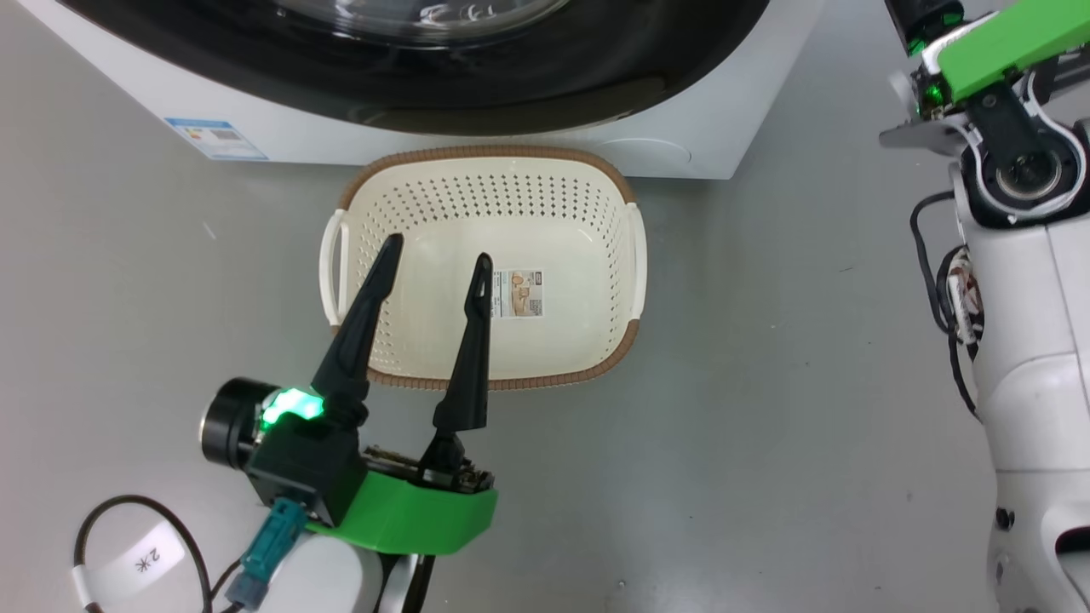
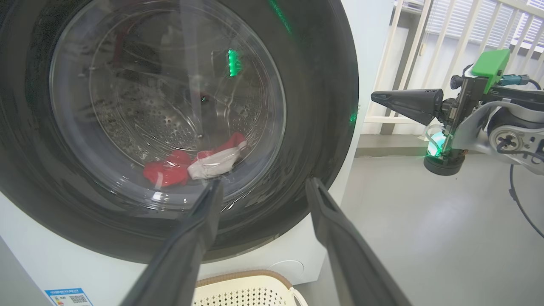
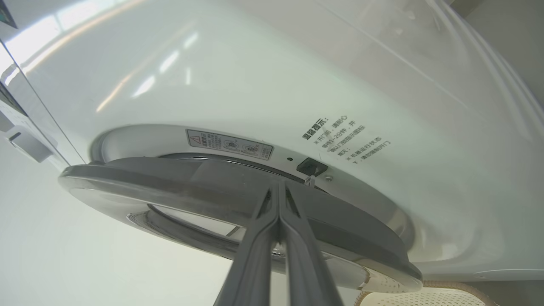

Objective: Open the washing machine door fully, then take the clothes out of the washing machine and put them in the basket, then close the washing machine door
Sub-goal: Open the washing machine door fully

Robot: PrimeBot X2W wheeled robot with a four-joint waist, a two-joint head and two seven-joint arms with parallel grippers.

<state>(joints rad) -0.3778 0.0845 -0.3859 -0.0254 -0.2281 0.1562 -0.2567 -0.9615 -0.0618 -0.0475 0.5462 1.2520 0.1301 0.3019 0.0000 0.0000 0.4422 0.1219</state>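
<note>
Grey floor (image 1: 766,426) below; opening step: right tool (image 3: 278,187), shut and empty, should lever the washing machine door (image 3: 170,174) outward; left tool (image 1: 438,252) gapes empty.

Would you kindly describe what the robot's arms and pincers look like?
The left pincer and right pincer each have two long tapered black fingers, a bright green cover and a green light. White forearms, black cables; a teal plug on each wrist.

One washing machine (image 1: 128,94) with one round door (image 1: 426,85); one basket (image 1: 502,153) holding one paper label (image 1: 518,294); one blue sticker (image 1: 217,139); two hands: left hand (image 1: 438,249), right hand (image 3: 278,189); one red-and-white heap of clothes (image 2: 191,165), garment count unclear.
</note>
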